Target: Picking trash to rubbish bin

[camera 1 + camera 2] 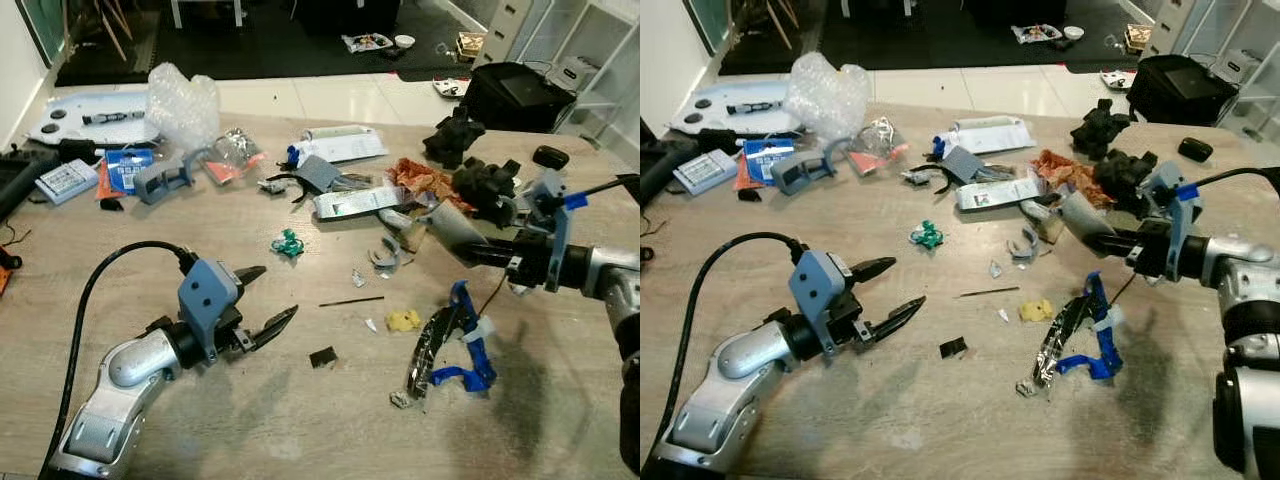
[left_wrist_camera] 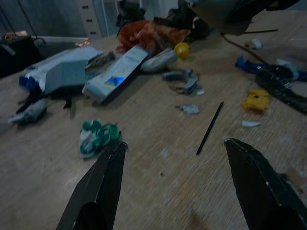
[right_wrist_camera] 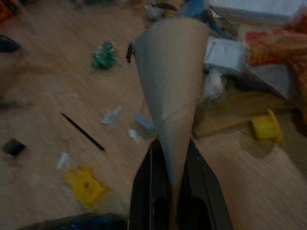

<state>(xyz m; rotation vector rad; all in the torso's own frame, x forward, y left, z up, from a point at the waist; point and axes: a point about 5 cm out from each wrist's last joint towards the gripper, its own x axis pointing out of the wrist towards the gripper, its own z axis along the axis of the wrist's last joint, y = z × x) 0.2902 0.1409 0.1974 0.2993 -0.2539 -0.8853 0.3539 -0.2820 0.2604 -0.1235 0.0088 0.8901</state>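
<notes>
Your right gripper [image 3: 173,158] pinches narrow end of grey cardboard cone [image 3: 170,67], lifted clear above littered table [image 1: 250,420] for carrying binward. Your left gripper [image 1: 268,300] hovers near cone's left, fingers spread wide, empty, aimed toward green wrapper [image 1: 287,243].

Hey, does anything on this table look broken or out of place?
Yes. Litter is strewn across the wooden table: a torn blue and black wrapper, a crumpled green scrap, a yellow crumb, a loose black stick. The right gripper pinches a grey paper cone; the left gripper hovers open.
</notes>
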